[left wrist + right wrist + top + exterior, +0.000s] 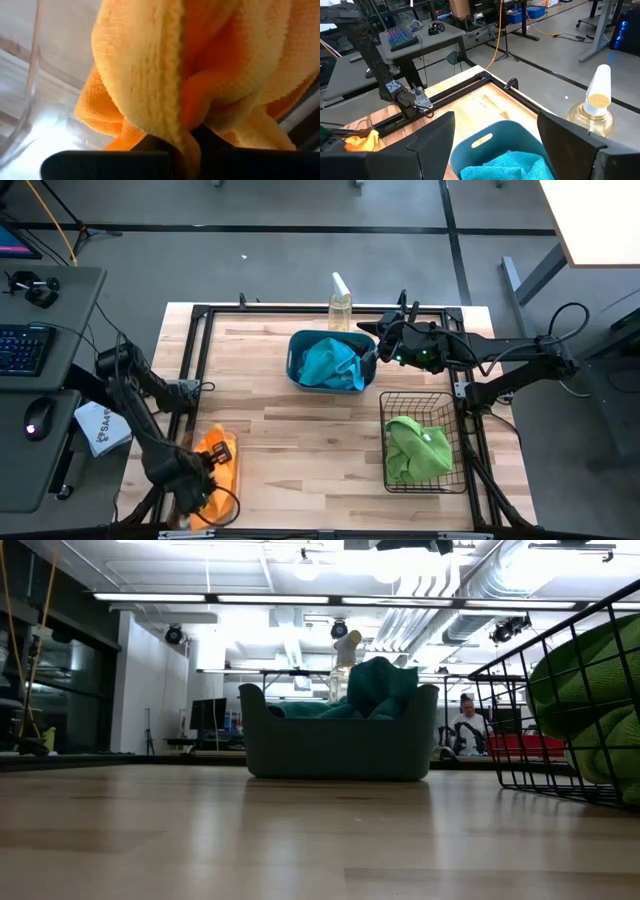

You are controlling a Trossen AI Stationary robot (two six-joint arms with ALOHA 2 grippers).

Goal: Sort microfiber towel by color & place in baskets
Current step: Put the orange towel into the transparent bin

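Note:
My left gripper [203, 475] is at the table's near left corner, shut on an orange towel [218, 458] that fills the left wrist view [150, 75] beside the clear bin's wall [35, 75]. My right gripper [372, 352] is open and empty above the right rim of the teal tub [300, 370]. Its fingers stand wide apart in the right wrist view [496, 120]. A turquoise towel lies heaped in the tub. A green towel lies in the black wire basket [395, 405] at the near right. My left gripper pinches a bunched fold of the orange towel [186, 137] between its two fingers. The cloth is several layers there, and a stitched hem [175, 75] runs into the pinch. The rest of the towel bulges beyond the fingertips. Whether it rests on anything is hidden.
A clear spray bottle [340, 305] stands at the table's far edge behind the tub. A black frame [200, 360] runs around the wooden table. The bare middle of the table lies between tub, basket and bin. A desk with a keyboard [25, 345] stands to the left.

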